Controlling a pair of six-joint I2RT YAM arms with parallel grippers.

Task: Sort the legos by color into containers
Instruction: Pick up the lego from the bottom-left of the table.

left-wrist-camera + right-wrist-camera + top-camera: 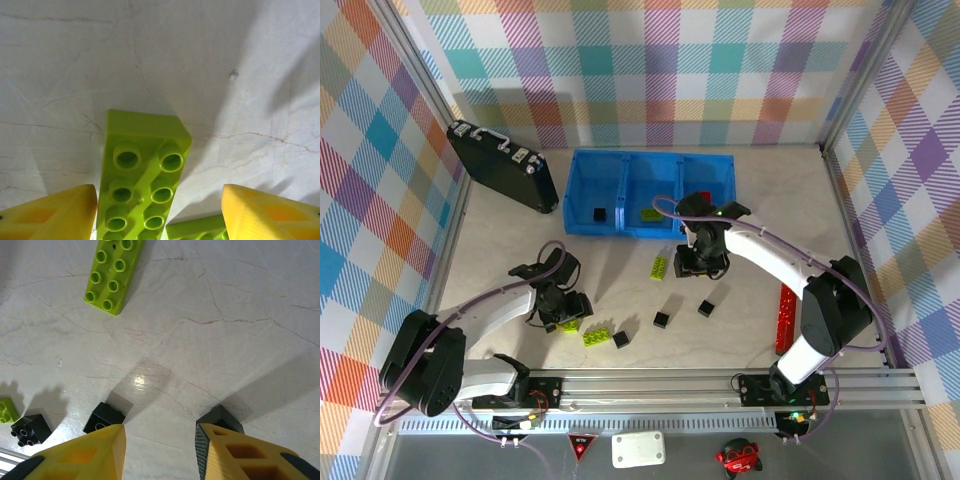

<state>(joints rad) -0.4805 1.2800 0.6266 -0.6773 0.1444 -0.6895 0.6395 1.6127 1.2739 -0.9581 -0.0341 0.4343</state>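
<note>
Left gripper (pixel 159 195): fingers apart, gripping nothing. A lime-green brick (pixel 142 170) lies flat on the table (pixel 210 60) between them, closer to one finger.
Right gripper (pixel 160 435): fingers apart, well above the table, with a black cube (pixel 220 416) on the table below.
Surface: pale, veined, with checked walls (pixel 670 60) around it and the blue bin (pixel 650 156) at the far side.
Brick: oblong, glossy, two rows of round studs.

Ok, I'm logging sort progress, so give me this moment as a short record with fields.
bin: blue bin, three compartments
already sorted: black cube in left compartment, lime brick in middle one
left end effector: open, straddling second lime brick on the table
right end effector: open, above table, loose black cube just ahead
</note>
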